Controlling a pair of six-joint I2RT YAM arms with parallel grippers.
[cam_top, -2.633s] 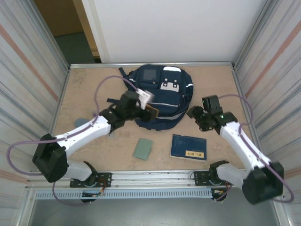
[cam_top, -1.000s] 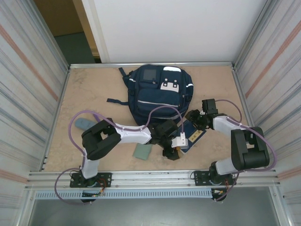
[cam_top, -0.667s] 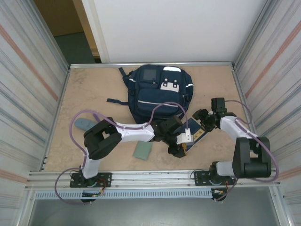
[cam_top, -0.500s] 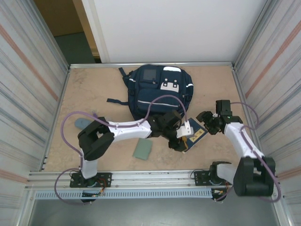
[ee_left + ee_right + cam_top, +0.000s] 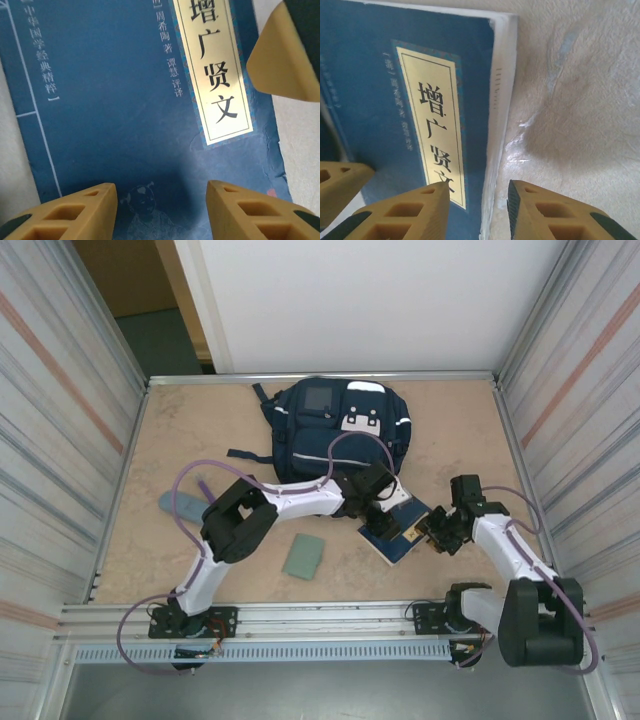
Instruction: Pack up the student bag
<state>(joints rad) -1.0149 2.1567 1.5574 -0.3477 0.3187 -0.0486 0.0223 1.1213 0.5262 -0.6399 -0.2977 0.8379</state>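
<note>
From above, the student bag (image 5: 340, 430) is seen lying flat at the far middle of the tabletop (image 5: 200, 450). The book (image 5: 405, 540) lies just in front of it, between the left gripper (image 5: 385, 522) and the right gripper (image 5: 434, 531).

In the left wrist view, the left gripper is spread over the cover, pinching nothing.

In the right wrist view, the right gripper's jaws are set astride the page edge, but whether a grip is made cannot be told. The book is best raised by that free edge, beside which bare tabletop is left.
</note>
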